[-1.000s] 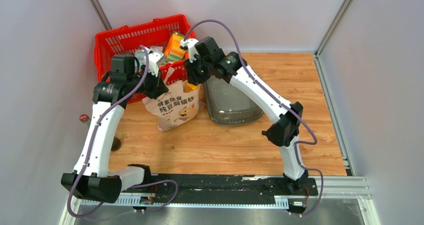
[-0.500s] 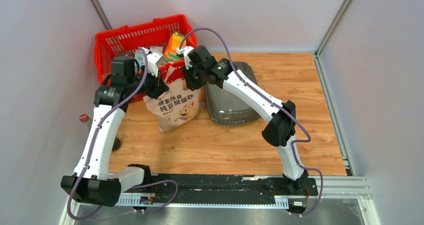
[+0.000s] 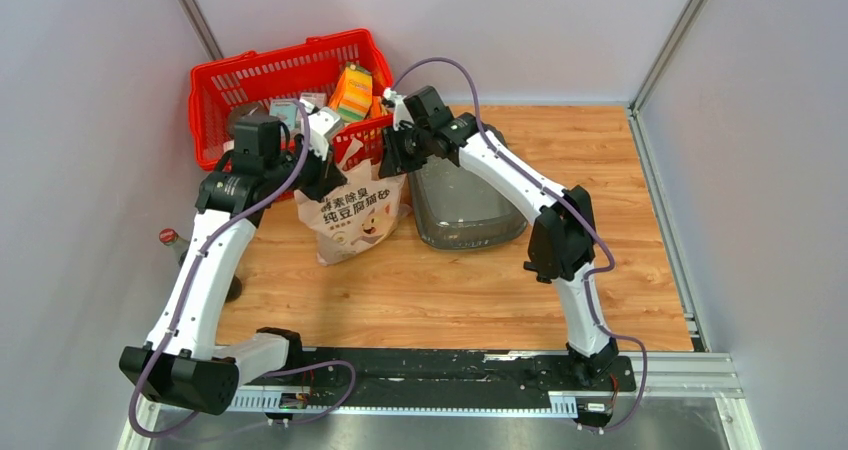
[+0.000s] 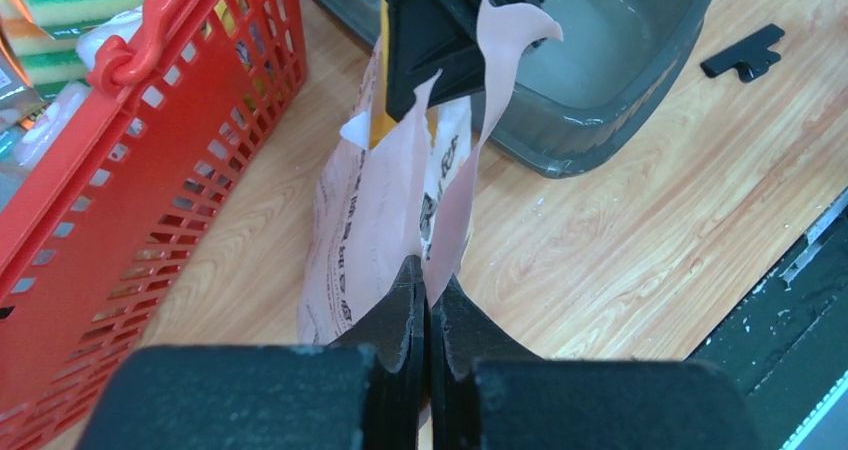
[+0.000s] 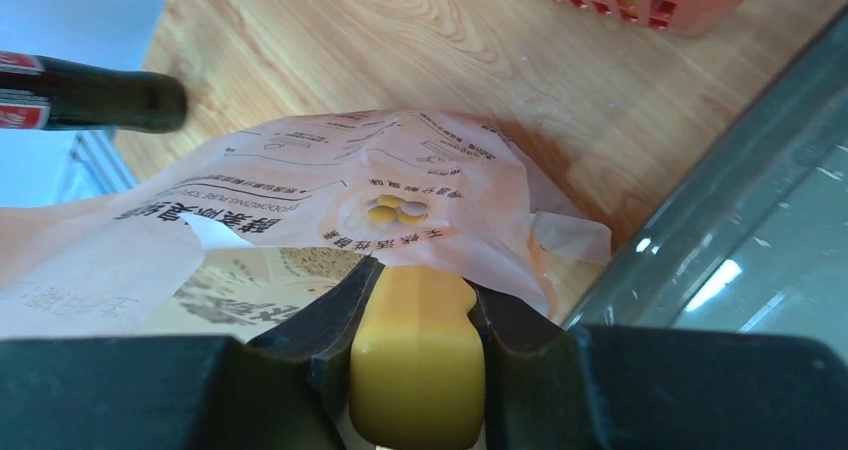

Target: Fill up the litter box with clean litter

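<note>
Paper bag (image 3: 350,215) edge pinched by left gripper (image 4: 428,295); right gripper (image 5: 420,292) clamps yellow scoop (image 5: 415,370) at bag mouth, beside litter box (image 3: 470,210).

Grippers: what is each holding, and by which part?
Left gripper pinches the paper bag at its top edge; right gripper clamps the yellow scoop by its handle.

Top view: the left gripper (image 3: 326,173), pinching the paper bag (image 3: 352,218), now sits slightly further right, and the bag's left edge shifts with it. The right gripper (image 3: 388,156), carrying the yellow scoop (image 5: 415,355), returns rightward after dipping left. Its elbow moves up-left.
</note>
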